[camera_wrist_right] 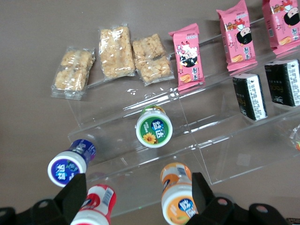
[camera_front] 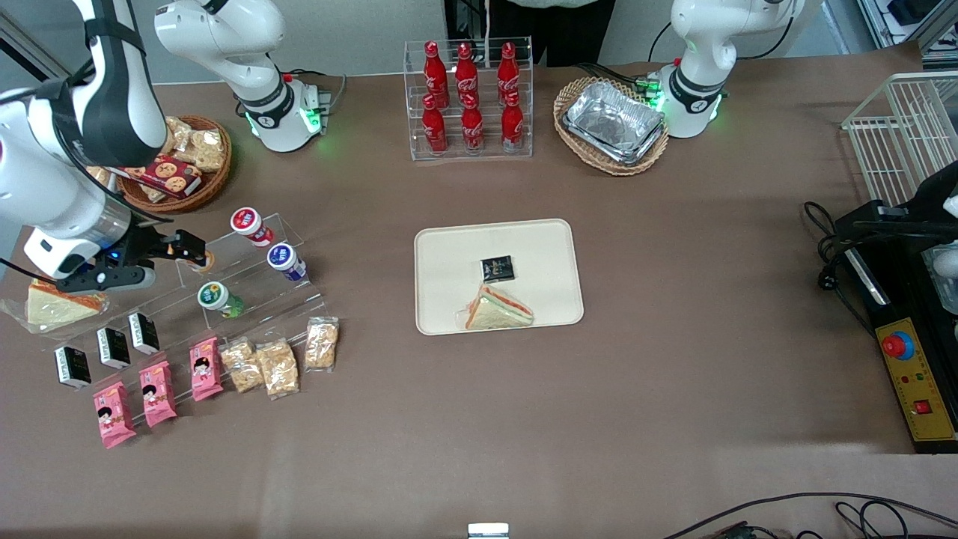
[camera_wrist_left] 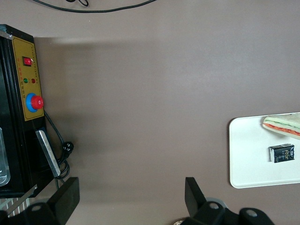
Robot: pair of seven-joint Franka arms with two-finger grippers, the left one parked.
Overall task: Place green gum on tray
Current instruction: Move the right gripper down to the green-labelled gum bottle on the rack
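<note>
— Which step is shown?

— The approach. The gripper (camera_front: 196, 251) is held above the clear stepped stand (camera_front: 247, 288) at the working arm's end of the table (camera_front: 673, 389), fingers (camera_wrist_right: 75, 194) spread wide, nothing gripped.

— And the green gum (camera_wrist_right: 154, 127)?

— It is seen tipped on a middle step, lid toward the wrist camera, long axis sloping down the stand. Next, a descent over it is judged necessary, then carriage to the tray (camera_front: 441, 299).

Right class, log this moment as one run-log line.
claw: open, above orange-lidded jar | green gum: on clear stepped stand, ungrasped | tray: sandwich, black packet
</note>
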